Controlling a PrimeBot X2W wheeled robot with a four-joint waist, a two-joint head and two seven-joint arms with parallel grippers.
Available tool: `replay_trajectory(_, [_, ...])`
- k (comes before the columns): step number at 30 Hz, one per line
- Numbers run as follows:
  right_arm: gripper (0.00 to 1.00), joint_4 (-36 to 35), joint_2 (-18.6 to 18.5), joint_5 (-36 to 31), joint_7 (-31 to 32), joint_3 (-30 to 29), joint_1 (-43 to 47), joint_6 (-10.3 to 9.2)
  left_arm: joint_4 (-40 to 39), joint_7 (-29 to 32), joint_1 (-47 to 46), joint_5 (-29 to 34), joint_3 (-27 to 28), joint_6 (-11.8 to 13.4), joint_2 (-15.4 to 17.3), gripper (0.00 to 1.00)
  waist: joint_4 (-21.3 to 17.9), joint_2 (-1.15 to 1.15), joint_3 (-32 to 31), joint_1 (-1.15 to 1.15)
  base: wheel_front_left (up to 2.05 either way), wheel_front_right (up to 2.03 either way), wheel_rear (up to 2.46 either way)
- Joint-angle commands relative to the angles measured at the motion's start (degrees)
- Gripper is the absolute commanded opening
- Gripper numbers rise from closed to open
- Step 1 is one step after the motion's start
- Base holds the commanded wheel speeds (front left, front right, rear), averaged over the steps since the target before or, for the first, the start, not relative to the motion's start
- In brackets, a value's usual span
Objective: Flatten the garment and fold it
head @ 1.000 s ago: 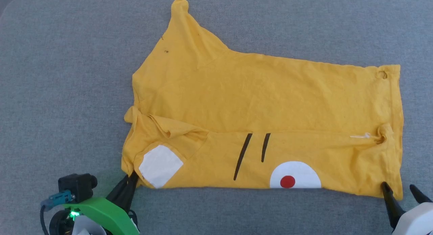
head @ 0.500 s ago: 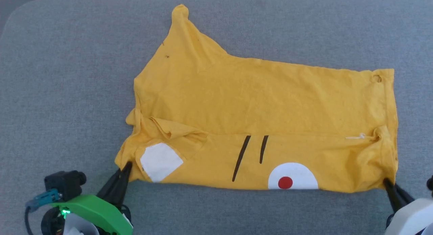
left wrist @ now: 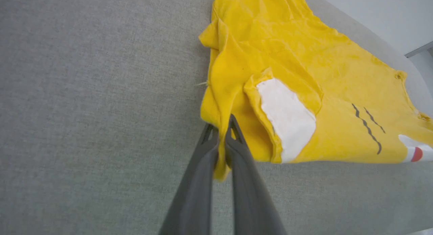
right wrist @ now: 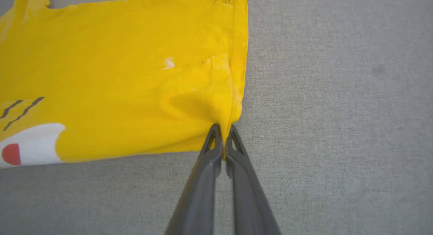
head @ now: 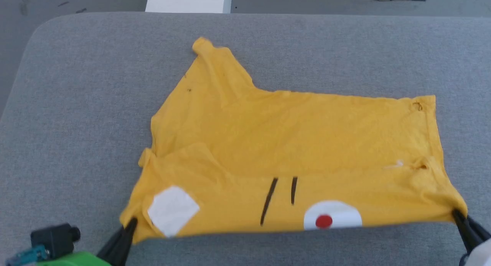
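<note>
Near edge of the shirt (head: 291, 143), gripped at both ends. The shirt lies spread on the grey padded table (head: 76, 105), its long side running left to right, with a strip of the near side already doubled over on top.

My left gripper (left wrist: 223, 126) is pressed together on the near-left corner, beside the white patch (head: 172, 210). My right gripper (right wrist: 223, 128) is pinching the near-right corner at the hem. The near edge between them hangs just off the table.

As I judge it, the step in hand is pulling this edge taut before I lay it flat or carry it over. To do it well, I would hold both corners at one height, draw them apart evenly until the sag is gone, and move both arms together so that neither corner slips.

Count: one shirt, two grippers, one white patch, two black lines (head: 268, 201), one red dot (head: 324, 221) in one white circle, and one sleeve pointing far-left.
</note>
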Motion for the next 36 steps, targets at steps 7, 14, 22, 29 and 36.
replay_trajectory(7, [0.0,0.4,2.1,-0.7,2.4,-2.6,5.6,-0.09,2.2,1.7,4.7,-4.0,-1.3,0.1,-1.8,0.0,1.0,0.0,0.7,0.0,0.0,0.0,0.0])
replay_trajectory(14, [0.0,2.9,2.7,-1.3,3.1,-2.4,6.4,-0.09,6.7,4.1,4.2,-6.8,-3.1,-1.0,-2.7,0.0,1.4,0.0,0.8,0.0,0.0,0.0,0.0])
replay_trajectory(22, [1.0,6.6,2.9,-0.7,-1.3,-1.1,4.6,-0.09,10.1,0.0,1.2,-5.7,-1.9,-2.1,-3.9,1.0,1.5,0.0,0.0,0.0,0.0,0.0,0.0])
replay_trajectory(29, [1.0,3.7,2.9,-1.2,-5.6,-1.1,1.8,-0.09,6.3,-4.5,-1.4,-5.6,1.9,-3.9,-3.3,1.0,1.1,0.0,-0.3,0.0,0.0,0.0,0.0])
replay_trajectory(36, [1.0,-1.0,0.7,-8.1,-13.0,0.6,-3.8,-0.09,0.3,-11.9,-12.1,5.7,8.8,-1.4,3.0,1.0,1.3,0.0,3.1,0.0,0.0,0.0,0.0])
